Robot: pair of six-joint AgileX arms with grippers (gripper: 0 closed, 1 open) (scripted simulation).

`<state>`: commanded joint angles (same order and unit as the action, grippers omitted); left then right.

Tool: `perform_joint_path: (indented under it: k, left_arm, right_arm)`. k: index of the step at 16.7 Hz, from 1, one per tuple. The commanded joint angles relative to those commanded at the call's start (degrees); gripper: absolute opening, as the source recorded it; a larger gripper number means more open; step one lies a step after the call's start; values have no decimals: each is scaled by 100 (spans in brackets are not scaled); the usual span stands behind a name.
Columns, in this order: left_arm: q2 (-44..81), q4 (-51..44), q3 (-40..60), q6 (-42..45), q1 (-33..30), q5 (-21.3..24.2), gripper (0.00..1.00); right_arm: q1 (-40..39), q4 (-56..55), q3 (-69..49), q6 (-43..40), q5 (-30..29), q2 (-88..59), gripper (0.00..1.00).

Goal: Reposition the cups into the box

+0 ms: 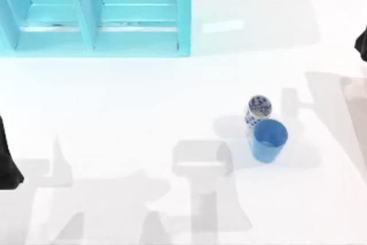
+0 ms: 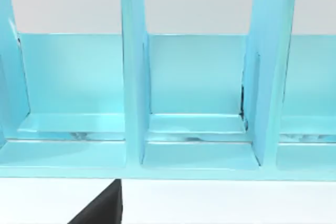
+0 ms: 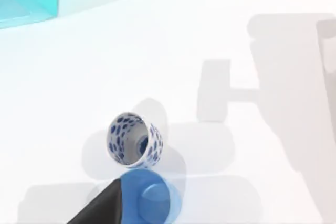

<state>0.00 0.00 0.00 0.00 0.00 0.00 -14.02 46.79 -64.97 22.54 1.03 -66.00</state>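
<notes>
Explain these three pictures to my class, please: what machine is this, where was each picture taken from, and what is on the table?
This is a real robot with two arms at a white table. One picture looks down from above; the other two come from cameras on the wrists. In the overhead view the left arm and right arm sit parked at the edges, holding nothing. Two cups stand upright, close together, right of centre: a plain blue cup and a white speckled cup. A light blue box with divided compartments stands at the back left; the left wrist camera faces it.
</notes>
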Motion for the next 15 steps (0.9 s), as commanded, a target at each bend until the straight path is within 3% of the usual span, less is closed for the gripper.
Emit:
perform_joint_path:
  k: [9,15]
  left_arm:
    - [0,0,0,0,0,0,100]
    - [0,0,0,0,0,0,100]
  right_arm:
    - [-860,2886,-3936,359,-166,-4698,100]
    - [-1105,3443,-5123,362,-117,-5903,100]
